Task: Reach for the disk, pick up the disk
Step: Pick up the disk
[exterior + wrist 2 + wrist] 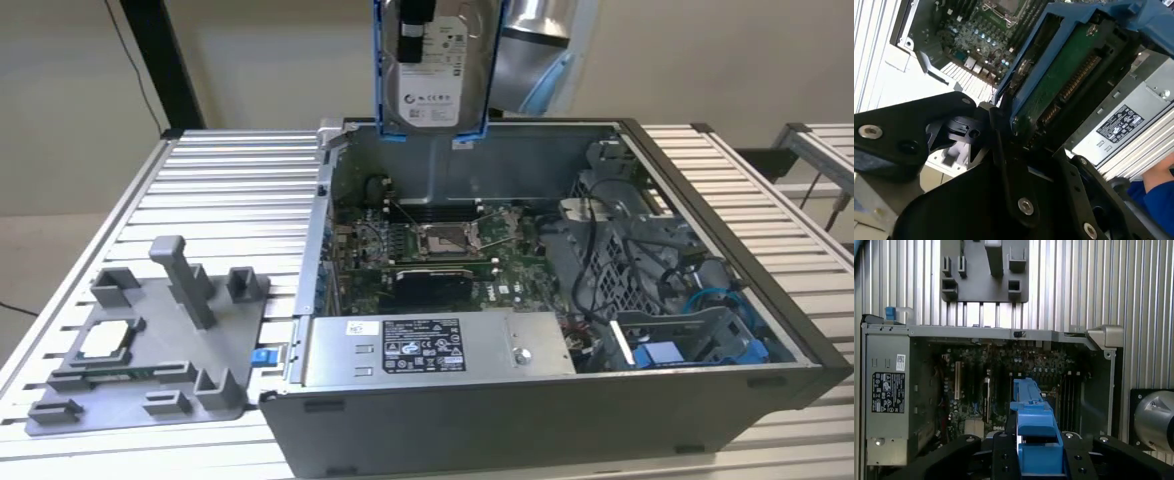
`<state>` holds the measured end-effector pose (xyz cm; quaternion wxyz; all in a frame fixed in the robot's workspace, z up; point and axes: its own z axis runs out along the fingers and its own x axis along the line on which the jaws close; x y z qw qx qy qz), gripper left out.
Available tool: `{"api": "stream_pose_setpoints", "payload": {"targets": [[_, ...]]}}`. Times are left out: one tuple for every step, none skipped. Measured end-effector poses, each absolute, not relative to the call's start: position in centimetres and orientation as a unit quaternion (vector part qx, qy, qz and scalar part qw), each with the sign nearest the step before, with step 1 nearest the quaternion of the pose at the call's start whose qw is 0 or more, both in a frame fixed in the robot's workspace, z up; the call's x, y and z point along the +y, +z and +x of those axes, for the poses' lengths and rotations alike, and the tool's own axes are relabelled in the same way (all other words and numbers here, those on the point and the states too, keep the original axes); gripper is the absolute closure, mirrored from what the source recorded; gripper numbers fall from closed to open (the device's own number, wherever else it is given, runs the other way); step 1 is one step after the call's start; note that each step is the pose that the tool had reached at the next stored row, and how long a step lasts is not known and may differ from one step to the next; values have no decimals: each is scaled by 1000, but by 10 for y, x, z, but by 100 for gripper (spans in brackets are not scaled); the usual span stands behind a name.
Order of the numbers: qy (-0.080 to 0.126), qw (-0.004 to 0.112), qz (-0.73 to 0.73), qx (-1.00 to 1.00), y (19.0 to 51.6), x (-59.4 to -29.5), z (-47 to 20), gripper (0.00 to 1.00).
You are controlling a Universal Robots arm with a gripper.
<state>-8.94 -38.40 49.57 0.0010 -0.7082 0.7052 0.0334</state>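
One disk held clear above the case

One disk (434, 70), framed in its blue bracket, hangs upright above the open computer case (561, 400), at 12 o'clock from the motherboard (441, 250) in the exterior view. The end effector (1036, 452) is clenched on the bracket, as both wrist views show. Judgement: keep the grasp firm and the disk vertical, clear of the case's rear wall and cables (607, 240).

Arm (534, 45) comes in from the top of the exterior view, wrist raised well above the open case. Gripper (1036, 450) hangs w/ black fingers (1004, 460) either side of the disk (430, 65), clamped on its blue bracket; disk hangs upright, clear of everything below. In the second wrist view, black linkages of the gripper (1019, 150) close round the disk's (1064, 75) edge.
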Motion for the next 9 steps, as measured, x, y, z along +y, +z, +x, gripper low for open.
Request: {"api": "stream_pose_setpoints", "payload": {"targets": [[33,1,-708,705,496,-384,-86,100],[34,1,-708,705,496,-384,-82,100],[34,1,-708,705,496,-384,-79,100],[34,1,-708,705,496,-384,-76,100],[34,1,-708,705,496,-384,-74,100],[34,1,-708,705,496,-385,-72,100],[34,1,-708,705,496,-386,-70,100],[34,1,-708,705,496,-387,-69,100],[34,1,-708,705,496,-388,-68,100]]}}
